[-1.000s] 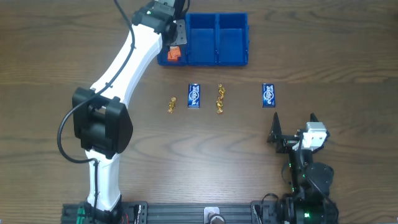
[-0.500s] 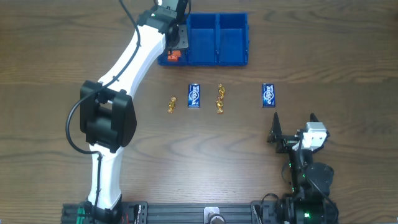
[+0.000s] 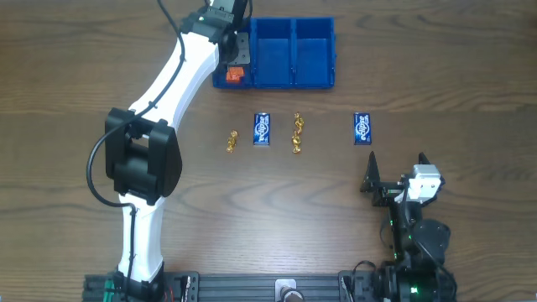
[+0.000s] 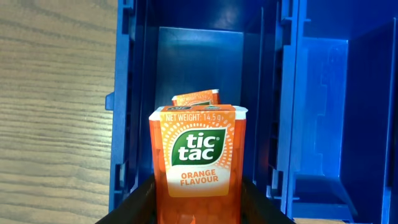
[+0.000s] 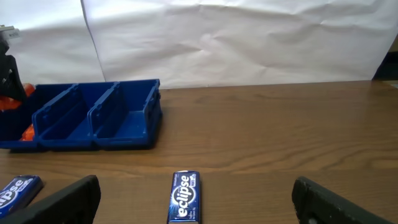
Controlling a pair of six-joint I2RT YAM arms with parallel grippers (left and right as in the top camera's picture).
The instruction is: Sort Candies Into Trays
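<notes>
Left arm (image 3: 180,75) stretches far up the table, the left gripper (image 3: 239,49) clamped on an orange candy box (image 4: 199,155); right arm (image 3: 413,231) sits folded by its base, right gripper (image 3: 395,170) spread wide

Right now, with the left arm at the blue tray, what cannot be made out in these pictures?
Left wrist view: the second orange box is mostly hidden behind the held orange box, whose lower end the picture's edge cuts off.
Top view: the left gripper covers part of the left compartment of the blue tray.
Top view: the gold candies are too small to count.
Right wrist view: a blue pack is cut by the edge.
</notes>
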